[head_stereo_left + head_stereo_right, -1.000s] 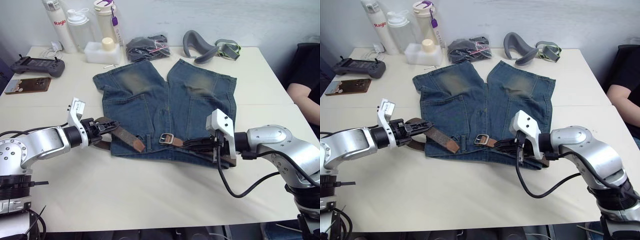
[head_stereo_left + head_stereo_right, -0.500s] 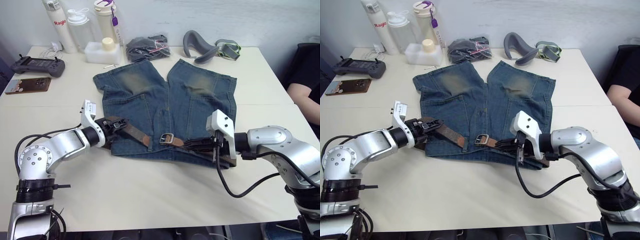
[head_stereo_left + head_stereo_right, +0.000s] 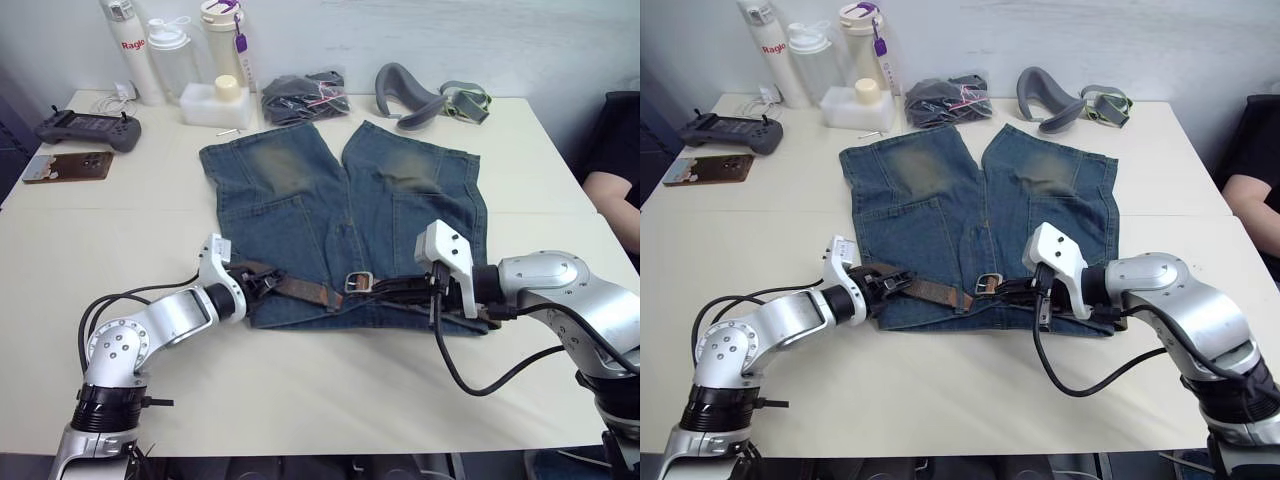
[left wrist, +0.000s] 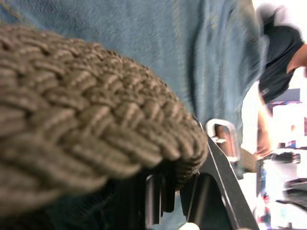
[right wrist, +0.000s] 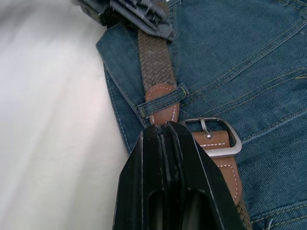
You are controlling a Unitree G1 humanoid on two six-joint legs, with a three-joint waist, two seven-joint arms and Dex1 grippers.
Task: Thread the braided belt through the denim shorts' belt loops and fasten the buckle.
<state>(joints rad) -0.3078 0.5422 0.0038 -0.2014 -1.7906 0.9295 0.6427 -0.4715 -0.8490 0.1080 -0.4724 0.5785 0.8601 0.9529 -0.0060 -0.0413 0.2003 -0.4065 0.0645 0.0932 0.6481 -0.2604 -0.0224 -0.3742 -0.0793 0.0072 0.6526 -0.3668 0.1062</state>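
Note:
The denim shorts (image 3: 300,190) lie flat with the waistband toward me. The braided belt (image 3: 300,290) runs along that waistband. My left gripper (image 3: 264,282) is shut on its woven part (image 4: 72,110) at the waistband's left end. The tan leather tip (image 5: 164,109) passes under a belt loop (image 5: 163,98) and ends just short of the silver buckle (image 3: 358,281). My right gripper (image 3: 378,288) lies along the strap behind the buckle. Its fingers (image 5: 148,163) are pressed together, and nothing shows between them.
Bottles (image 3: 135,45), a white box (image 3: 217,100), a controller (image 3: 88,127) and a phone (image 3: 68,165) sit at the back left. A dark bundle in a clear bag (image 3: 305,92) and a grey padded strap (image 3: 410,85) lie behind the shorts. A person (image 3: 612,160) sits at the right edge.
The camera has shifted. My left gripper has moved right along the waistband with the belt, bringing the tan tip under a loop and close to the buckle. The right gripper has stayed put.

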